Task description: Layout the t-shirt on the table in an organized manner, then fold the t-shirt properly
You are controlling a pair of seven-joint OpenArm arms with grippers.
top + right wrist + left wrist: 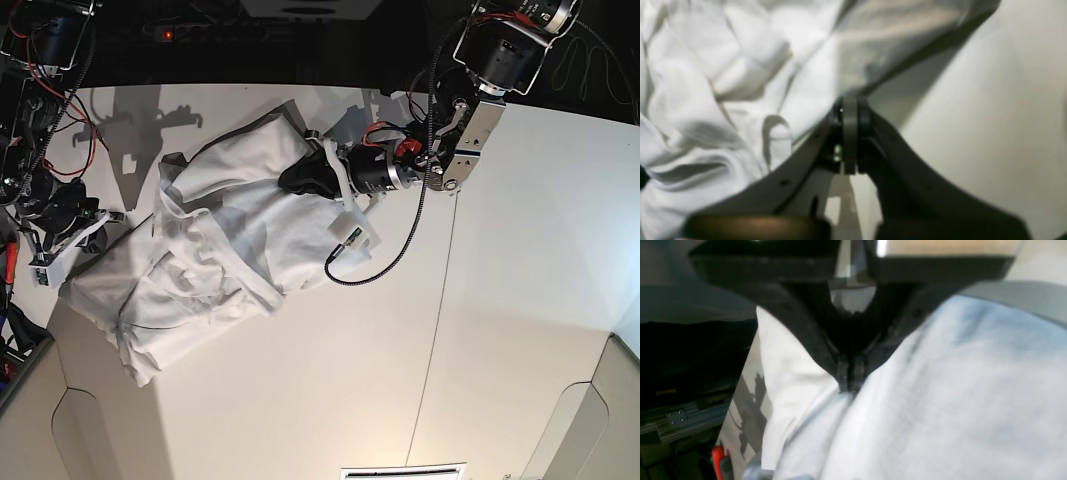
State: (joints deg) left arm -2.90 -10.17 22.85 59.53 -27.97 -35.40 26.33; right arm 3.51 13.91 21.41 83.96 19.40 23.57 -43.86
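White cloth fills your nearest views: in the left wrist view the left gripper (850, 381) has its dark fingers pressed together on a fold of the t-shirt (940, 400), and the fabric spreads away from the tips toward 4 o'clock. In the right wrist view the right gripper (849, 106) hovers empty by an edge of the same garment, its fingers clamped flat against each other, with rumpled cloth piled toward 9 o'clock and bare table (1000, 116) toward 3 o'clock.

Farther off, from the base camera, you see the t-shirt (215, 255) lying crumpled and bunched on the table (400, 400), in the 10 o'clock part of the view. The left gripper (300, 178) holds the shirt's upper edge near 12 o'clock, its arm reaching in from 1 o'clock. The right gripper (95, 222) sits at the shirt's 9 o'clock edge. A thin dark seam (440, 290) crosses the tabletop toward 3 o'clock of the garment.
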